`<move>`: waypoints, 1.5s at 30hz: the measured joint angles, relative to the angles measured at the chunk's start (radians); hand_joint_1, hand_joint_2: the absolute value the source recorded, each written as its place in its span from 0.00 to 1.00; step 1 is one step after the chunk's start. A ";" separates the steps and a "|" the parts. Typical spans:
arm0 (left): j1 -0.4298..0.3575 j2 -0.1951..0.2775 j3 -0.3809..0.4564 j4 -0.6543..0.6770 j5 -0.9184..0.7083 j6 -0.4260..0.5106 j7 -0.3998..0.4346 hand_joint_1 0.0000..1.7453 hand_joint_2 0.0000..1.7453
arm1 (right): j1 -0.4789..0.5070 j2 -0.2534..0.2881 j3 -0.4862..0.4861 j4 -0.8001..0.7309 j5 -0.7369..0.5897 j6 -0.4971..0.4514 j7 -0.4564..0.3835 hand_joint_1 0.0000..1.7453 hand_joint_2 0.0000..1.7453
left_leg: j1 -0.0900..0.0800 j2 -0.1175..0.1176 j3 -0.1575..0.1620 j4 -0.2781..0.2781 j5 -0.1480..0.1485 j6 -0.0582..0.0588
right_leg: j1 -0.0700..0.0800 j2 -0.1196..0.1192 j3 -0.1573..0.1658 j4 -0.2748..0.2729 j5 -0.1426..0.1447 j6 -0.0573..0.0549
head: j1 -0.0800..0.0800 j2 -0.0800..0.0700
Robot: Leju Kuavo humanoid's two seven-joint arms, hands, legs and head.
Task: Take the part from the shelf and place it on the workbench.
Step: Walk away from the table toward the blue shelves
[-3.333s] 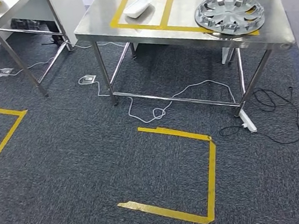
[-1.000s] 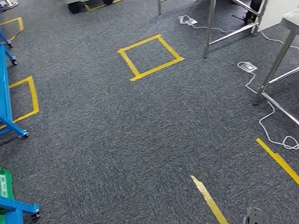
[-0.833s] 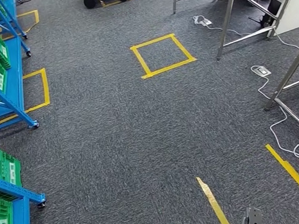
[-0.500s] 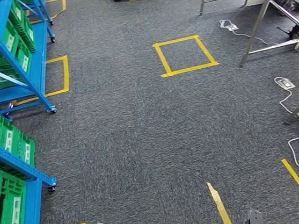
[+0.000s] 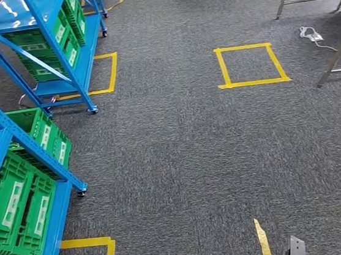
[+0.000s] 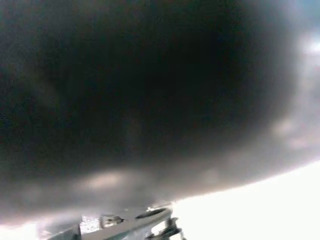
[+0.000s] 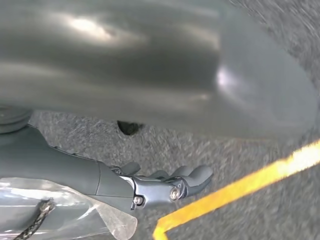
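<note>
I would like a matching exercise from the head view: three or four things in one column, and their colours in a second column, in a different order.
Things:
1. shelf frame
2. crates
3. tape square
4. carpet

Colours:
A. yellow
B. dark grey
C. blue
D. green

Pairs: 1-C, 2-D, 3-A, 4-B
</note>
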 joint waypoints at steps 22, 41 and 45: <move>0.004 0.002 -0.001 0.000 0.006 0.004 -0.001 0.00 0.00 | -0.004 0.004 0.023 0.003 -0.023 -0.006 0.001 0.00 0.00 | -0.008 -0.084 0.120 -0.199 0.089 0.051 | 0.003 0.073 -0.067 0.073 0.011 0.024 | 0.024 0.000; 0.005 0.005 -0.003 0.001 0.007 0.006 -0.002 0.00 0.00 | -0.009 0.008 0.034 0.004 -0.030 -0.011 0.002 0.00 0.00 | -0.004 0.070 0.112 -0.204 0.094 0.029 | 0.009 -0.115 0.003 0.009 -0.018 0.038 | 0.024 0.000; 0.003 0.004 -0.003 0.001 0.008 0.007 -0.002 0.00 0.00 | -0.007 0.009 0.035 0.004 -0.030 -0.011 0.002 0.00 0.00 | 0.000 0.023 0.114 -0.210 0.100 0.053 | 0.001 -0.013 -0.067 0.167 -0.113 0.049 | 0.033 0.000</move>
